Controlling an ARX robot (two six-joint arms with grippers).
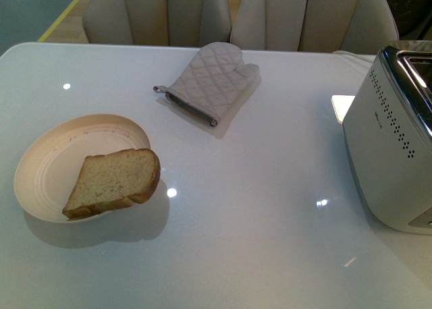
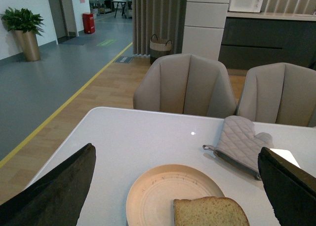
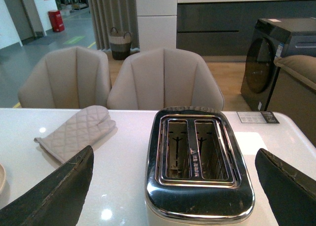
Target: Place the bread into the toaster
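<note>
Bread lengthwise, rounded top toward toaster

Glossy white desk: a cream plate sits near the left edge, a quilted grey oven mitt toward the far edge, and the toaster right at the right edge.

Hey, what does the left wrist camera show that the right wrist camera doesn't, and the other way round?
Only the left wrist view shows the light-brown bread slice resting on the round cream plate, plus a potted green plant by the far wall. Only the right wrist view shows the white toaster's chrome top, both slots empty, and a dark boxy appliance behind. Both show the quilted grey oven mitt, the white table and two beige chairs.
</note>
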